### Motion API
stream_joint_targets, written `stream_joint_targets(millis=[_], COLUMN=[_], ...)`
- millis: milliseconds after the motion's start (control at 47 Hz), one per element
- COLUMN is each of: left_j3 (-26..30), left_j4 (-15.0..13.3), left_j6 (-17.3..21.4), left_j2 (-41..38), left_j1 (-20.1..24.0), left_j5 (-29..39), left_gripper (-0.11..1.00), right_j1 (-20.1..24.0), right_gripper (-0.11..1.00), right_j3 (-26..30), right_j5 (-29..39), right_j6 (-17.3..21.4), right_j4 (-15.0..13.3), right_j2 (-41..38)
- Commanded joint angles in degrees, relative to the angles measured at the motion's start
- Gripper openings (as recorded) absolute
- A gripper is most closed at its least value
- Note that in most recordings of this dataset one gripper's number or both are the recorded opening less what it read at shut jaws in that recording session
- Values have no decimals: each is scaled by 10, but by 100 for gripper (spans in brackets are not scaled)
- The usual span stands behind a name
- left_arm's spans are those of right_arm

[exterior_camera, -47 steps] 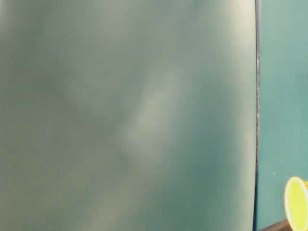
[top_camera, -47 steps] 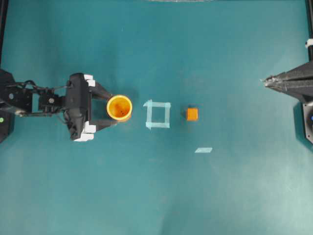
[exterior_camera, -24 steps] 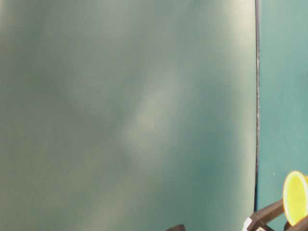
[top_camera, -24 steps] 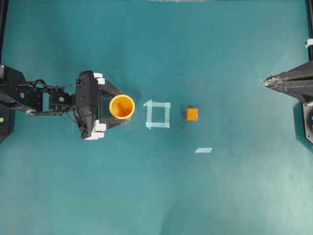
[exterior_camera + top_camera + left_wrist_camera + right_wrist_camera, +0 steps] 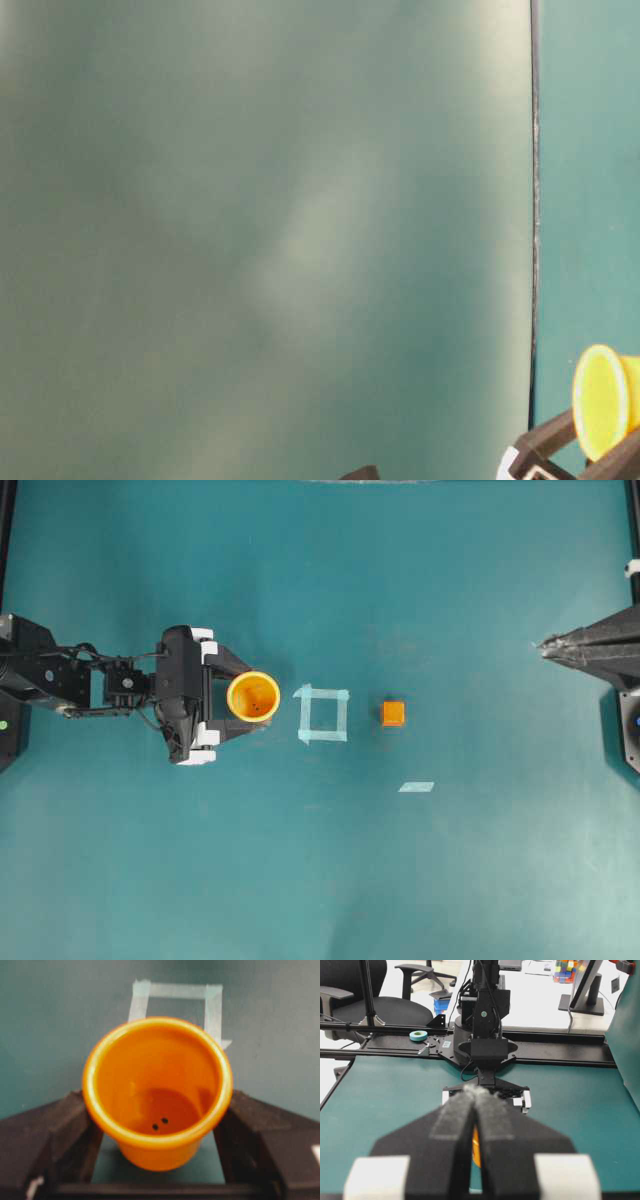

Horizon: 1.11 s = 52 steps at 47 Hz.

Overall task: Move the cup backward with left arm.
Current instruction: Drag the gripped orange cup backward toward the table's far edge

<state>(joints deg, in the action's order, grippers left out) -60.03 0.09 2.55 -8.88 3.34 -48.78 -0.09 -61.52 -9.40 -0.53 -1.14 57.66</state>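
Observation:
The orange-yellow cup (image 5: 253,697) stands upright on the teal table (image 5: 320,880), left of centre. My left gripper (image 5: 243,698) reaches in from the left, with one black finger (image 5: 232,663) against each side of the cup. The left wrist view shows the cup (image 5: 157,1085) filling the space between both fingers (image 5: 65,1130), its rim touching them. At table level the yellow rim (image 5: 600,402) shows at the bottom right with a black finger (image 5: 548,438) beside it. My right gripper (image 5: 545,645) rests shut at the right edge, far from the cup.
A pale tape square (image 5: 323,713) lies just right of the cup, and shows behind it from the wrist (image 5: 175,991). A small orange cube (image 5: 393,713) sits further right. A short tape strip (image 5: 416,787) lies below the cube.
My left gripper has moved right around the cup and its fingers have narrowed onto it. The cup has shifted slightly right. The right arm has not moved.

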Motion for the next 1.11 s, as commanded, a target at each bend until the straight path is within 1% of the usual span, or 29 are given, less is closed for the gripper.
stream_joint_targets(millis=[0, 106, 255, 468, 808, 1084], left_j3=[8, 10, 9, 11, 48, 60], left_j4=[1, 1, 1, 1, 1, 1], left_j6=[0, 0, 0, 0, -1, -4], left_j2=[8, 8, 9, 11, 4, 4], left_j1=[4, 11, 32, 82, 154, 221], left_j5=[-13, -23, -25, -25, -25, -12], left_gripper=[63, 63, 63, 63, 63, 63], right_j1=[-1, -1, -1, -1, -1, -1], right_gripper=[-1, -1, 0, 0, 0, 0], right_j3=[19, 20, 23, 26, 26, 27], right_j5=[-3, -1, 1, 1, 2, 2], right_j6=[1, 2, 2, 2, 1, 1], right_j4=[0, 1, 0, 0, 0, 0], right_j2=[-1, -1, 0, 1, 0, 1])
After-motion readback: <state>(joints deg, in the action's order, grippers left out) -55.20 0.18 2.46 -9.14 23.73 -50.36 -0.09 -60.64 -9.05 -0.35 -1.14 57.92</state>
